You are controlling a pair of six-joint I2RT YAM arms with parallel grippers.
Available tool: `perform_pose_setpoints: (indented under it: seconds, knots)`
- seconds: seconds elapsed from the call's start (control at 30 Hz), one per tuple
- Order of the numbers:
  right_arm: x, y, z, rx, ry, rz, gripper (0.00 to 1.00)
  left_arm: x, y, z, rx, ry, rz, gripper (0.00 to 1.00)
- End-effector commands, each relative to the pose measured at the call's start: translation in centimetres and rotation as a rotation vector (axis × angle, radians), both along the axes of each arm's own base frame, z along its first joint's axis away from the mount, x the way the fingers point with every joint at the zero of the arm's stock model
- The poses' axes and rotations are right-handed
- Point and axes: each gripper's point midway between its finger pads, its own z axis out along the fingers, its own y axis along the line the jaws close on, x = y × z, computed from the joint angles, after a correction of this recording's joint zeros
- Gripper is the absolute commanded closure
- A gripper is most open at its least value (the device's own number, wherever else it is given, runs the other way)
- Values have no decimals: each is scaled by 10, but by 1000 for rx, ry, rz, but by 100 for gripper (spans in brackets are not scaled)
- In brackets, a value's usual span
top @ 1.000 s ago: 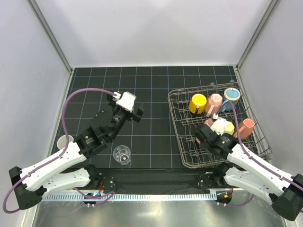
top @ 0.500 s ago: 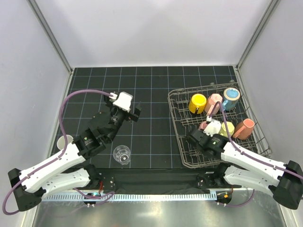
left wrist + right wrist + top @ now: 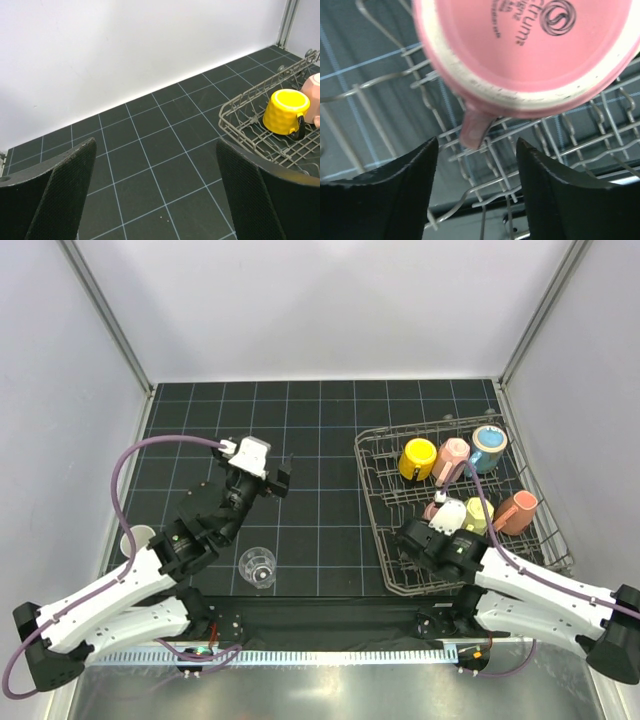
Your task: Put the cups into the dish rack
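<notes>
The grey wire dish rack (image 3: pixel 369 490) stands at the right of the table. In it lie a yellow mug (image 3: pixel 417 458), a pink mug (image 3: pixel 453 458), a blue mug (image 3: pixel 489 445), a pale yellow mug (image 3: pixel 478 512) and a salmon mug (image 3: pixel 517 510). Another pink mug (image 3: pixel 530 45) rests on the rack wires (image 3: pixel 495 160), bottom toward the right wrist camera. Its handle hangs just above my right gripper (image 3: pixel 476 142), which is open and touches nothing. A clear glass tumbler (image 3: pixel 257 566) stands on the table near the left arm. My left gripper (image 3: pixel 156 145) is open and empty above the tiles.
A small pale cup (image 3: pixel 135 538) sits at the table's left edge beside the left arm. The left wrist view shows the rack's corner (image 3: pixel 240 117) with the yellow mug (image 3: pixel 285 112) to the right. White walls enclose the back and both sides.
My right gripper has opened and let go of the pink mug, which now rests in the rack; the arm drew back slightly to the left. The left arm shifted a little left.
</notes>
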Motion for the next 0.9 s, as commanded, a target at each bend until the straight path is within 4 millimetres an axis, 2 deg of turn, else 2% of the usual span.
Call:
perform_pose_setpoints:
  seconds: [0.0,0.07,0.2,0.27,0.37,0.43,0.47,0.53,0.57,0.6,0.63,0.73,0.77,0.87]
  knots:
    - [2,13,22,62,-20,43,33,3,-2,8,-44,2,6,3]
    - [-2,18,28,85,-6,73,27,4,-2,7,-39,7,15,4]
    - [-4,20,45,92,-25,140,25,7,-1,7,-51,60,47,4]
    - [-4,18,57,87,-42,176,24,6,-3,6,-91,127,43,8]
    - [-5,15,72,76,-57,223,23,-6,-1,3,-175,253,34,7]
    - [-4,20,82,76,-69,270,18,-18,8,-5,-203,332,42,8]
    - [-3,19,85,59,-70,288,16,-25,8,-11,-260,388,39,10]
    - [-2,21,97,46,-73,308,13,-40,15,-29,-246,490,34,17]
    - [-1,21,99,25,-62,330,12,-48,18,-29,-309,532,36,18]
    - [1,23,110,29,-80,337,11,-53,21,-30,-324,561,38,18]
    - [2,23,115,24,-82,343,11,-64,27,-43,-301,625,50,19]
    - [4,33,132,46,-107,414,9,-80,30,-50,-355,713,38,19]
    - [3,35,137,63,-124,431,8,-87,30,-58,-363,763,38,21]
    - [2,46,146,104,-166,516,8,-92,30,-79,-352,838,77,20]
